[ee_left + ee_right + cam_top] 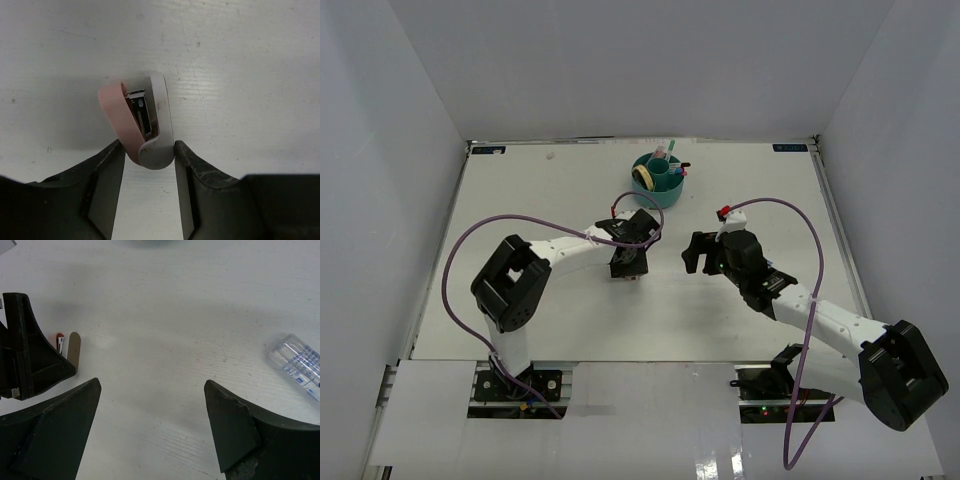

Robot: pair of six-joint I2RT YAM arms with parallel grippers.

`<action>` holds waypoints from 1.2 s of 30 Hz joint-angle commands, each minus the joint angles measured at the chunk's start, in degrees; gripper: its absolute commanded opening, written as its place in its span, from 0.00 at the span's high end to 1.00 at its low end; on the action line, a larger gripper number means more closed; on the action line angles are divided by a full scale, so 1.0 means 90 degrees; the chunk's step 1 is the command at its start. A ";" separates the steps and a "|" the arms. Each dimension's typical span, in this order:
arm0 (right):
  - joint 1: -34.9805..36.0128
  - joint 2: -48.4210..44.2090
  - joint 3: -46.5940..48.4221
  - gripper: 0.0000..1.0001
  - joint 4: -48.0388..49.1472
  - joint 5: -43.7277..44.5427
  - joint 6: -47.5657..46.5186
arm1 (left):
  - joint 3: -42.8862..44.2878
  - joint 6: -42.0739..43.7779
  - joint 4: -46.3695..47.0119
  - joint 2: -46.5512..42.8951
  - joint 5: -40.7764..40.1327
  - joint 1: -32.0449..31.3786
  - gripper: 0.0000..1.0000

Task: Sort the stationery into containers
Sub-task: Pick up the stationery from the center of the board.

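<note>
Near the middle of the worktop [520, 190], the left gripper [149, 155] has its jaws partly closed on a small stapler [159, 125]. One black finger touches the curved pink shell and the other touches the white shell, both at the rounded hinge end. The stapler lies on its side, with its metal channel showing between the two smooth plastic halves. The worktop under it is white, matte and lightly scratched. The left arm reaches forward and to the right, its elbow bent and its wrist pointing down at the surface.

The right gripper [152, 390] holds nothing. Its jaws are spread wide over bare worktop, and their dark pads look worn at the edges. A small clear bottle [295, 365] with blue print lies on its side just beyond the right-hand finger. The right arm stretches forward and to the left, so its gripper faces the left one.

Farther back stands the round teal organizer [658, 180], with a roll of yellowish tape and several pens [665, 152] in its compartments.
</note>
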 commanded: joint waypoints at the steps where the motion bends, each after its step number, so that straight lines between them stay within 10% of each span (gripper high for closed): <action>1: -0.0007 0.0024 0.0268 0.10 0.0161 0.0001 -0.0064 | 0.0179 0.0080 0.0075 0.0016 0.0080 -0.0113 0.46; 15: -0.0007 0.0083 0.0346 0.10 0.0122 -0.0184 -0.0152 | -0.0153 0.0304 0.0289 -0.0315 -0.0222 -0.0133 0.75; 36: -0.0328 0.0922 0.3255 0.10 -0.2261 -0.3299 -0.0806 | -0.2145 0.5235 0.3765 -0.3313 0.1506 -0.0182 0.73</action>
